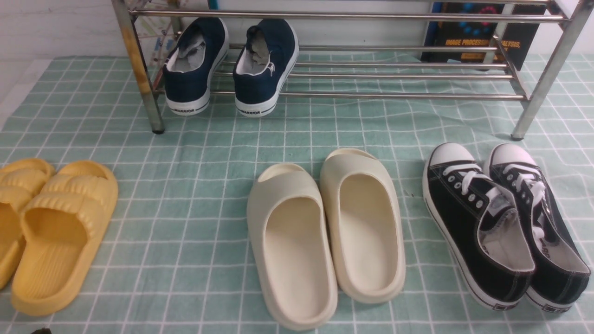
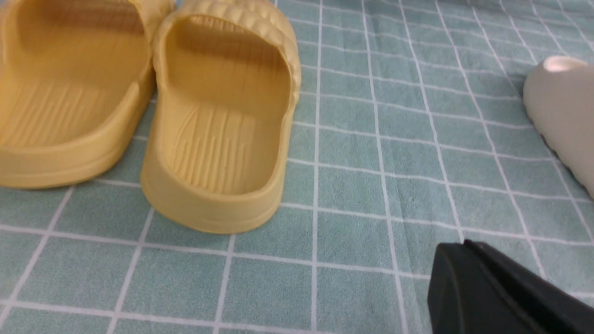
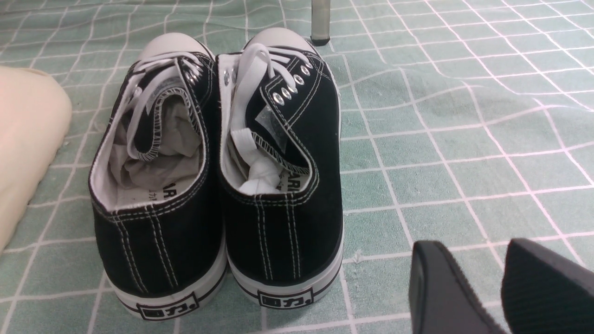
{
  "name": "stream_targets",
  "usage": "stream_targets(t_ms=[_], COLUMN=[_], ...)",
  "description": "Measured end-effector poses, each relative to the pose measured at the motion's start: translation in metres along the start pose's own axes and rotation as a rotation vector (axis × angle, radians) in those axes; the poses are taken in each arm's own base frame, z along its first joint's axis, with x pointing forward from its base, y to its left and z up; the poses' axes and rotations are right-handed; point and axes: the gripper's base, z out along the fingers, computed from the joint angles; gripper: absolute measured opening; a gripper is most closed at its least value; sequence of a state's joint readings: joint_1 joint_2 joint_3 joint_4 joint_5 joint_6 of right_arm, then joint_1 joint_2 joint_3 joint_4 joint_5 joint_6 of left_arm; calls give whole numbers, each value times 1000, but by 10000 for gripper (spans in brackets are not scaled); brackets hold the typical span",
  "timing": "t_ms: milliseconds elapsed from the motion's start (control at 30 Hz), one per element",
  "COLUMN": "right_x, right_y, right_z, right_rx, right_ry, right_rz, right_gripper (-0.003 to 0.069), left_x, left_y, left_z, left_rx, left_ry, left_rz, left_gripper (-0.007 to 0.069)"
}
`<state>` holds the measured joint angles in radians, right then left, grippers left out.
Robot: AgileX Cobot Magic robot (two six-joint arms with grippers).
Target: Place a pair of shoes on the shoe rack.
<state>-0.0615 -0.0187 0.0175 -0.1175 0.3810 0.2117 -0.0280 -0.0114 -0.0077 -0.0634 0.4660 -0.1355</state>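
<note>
Navy shoes [image 1: 229, 65] stand side by side on the shoe rack's [image 1: 371, 96] lower bars at its left end, heels overhanging. Left fingers [image 2: 501, 292] pressed together, empty; right fingers [image 3: 492, 287] slightly parted, empty, near the black sneakers [image 3: 218, 176]. Advice: retreat clear without nudging anything.

pair of shoes [image 1: 230, 65]: navy canvas slip-ons, white soles | upright, side by side, heels outward | on shoe rack [image 1: 371, 69] lower shelf, left end; silver tubes

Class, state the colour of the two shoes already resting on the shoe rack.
Navy blue with white soles, on the silver shoe rack; clearest in the front view.
</note>
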Motion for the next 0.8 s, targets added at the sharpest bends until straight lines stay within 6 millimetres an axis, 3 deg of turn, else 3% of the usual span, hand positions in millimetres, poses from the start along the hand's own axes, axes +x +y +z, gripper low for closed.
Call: stream_targets(t_ms=[233,800], right_x=[0,0], right_y=[0,0], right_z=[0,0], right_rx=[0,0], right_ry=[0,0], right_rz=[0,0], right_gripper=[246,246], left_x=[7,1], left_y=[1,0], left_z=[3,4], left_rx=[4,21], left_ry=[22,-69], left_rz=[20,12], left_gripper=[-13,-13])
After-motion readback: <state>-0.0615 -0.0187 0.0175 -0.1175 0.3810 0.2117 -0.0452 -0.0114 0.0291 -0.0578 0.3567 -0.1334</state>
